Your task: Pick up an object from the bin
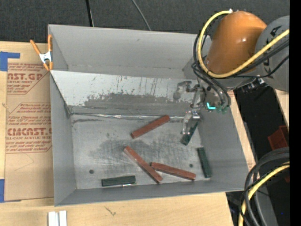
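A robot arm with a rounded orange cover (233, 41) and looping yellow cables (205, 29) reaches from the view's right into a grey metal bin (117, 51). Its pincer (191, 125) points down over the right part of the bin floor, close to the foot of the back wall.

The pincer is clenched on the upper end of a short dark green bar (187, 137). This bar hangs just below the fingertips, tilted so that its lower end leans slightly toward the view's left. Whether that lower end touches the floor cannot be told.

To the view's left of the pincer, near but apart from it, a reddish-brown bar (150, 126) lies slanted, with its higher end pointing toward the pincer.

Below the pincer and a little to its right, a second dark green bar (204, 162) lies almost lengthwise toward the front wall, clear of the held one.

Farther below and to the left of the pincer, two more reddish-brown bars lie on the floor. One long slanted bar (142, 164) runs down to the right, and its lower end meets the left end of a flatter bar (172, 171).

Well apart from the pincer, down at the front left, a third dark green bar (118, 181) lies level beside the front wall.
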Motion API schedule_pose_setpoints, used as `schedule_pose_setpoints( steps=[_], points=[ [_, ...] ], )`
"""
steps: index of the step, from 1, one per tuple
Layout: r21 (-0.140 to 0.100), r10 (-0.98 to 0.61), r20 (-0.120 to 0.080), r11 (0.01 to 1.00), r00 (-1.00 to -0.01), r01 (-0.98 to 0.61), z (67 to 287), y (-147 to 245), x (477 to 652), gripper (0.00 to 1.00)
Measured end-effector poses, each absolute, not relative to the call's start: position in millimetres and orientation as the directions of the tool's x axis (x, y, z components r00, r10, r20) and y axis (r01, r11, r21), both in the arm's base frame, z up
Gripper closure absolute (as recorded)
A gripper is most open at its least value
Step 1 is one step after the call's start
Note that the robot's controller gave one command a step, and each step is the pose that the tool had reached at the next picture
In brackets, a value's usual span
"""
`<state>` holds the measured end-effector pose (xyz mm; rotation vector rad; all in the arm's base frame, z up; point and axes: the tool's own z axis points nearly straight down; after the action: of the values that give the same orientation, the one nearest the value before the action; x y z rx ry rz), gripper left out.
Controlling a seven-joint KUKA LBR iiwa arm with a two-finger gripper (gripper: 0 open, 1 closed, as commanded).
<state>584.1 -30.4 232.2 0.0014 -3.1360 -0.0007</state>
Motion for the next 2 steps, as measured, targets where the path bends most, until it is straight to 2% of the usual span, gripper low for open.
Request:
schedule_pose_setpoints(
  steps=[1,2],
  points=[
    [0.0,-0.001,-0.003,1.0,-1.0,-0.001,237.1,-30.4,585.6,0.0],
    [0.0,-0.041,-0.007,0.999,-0.999,-0.041,172.0,16.8,569.4,0.0]
  ],
)
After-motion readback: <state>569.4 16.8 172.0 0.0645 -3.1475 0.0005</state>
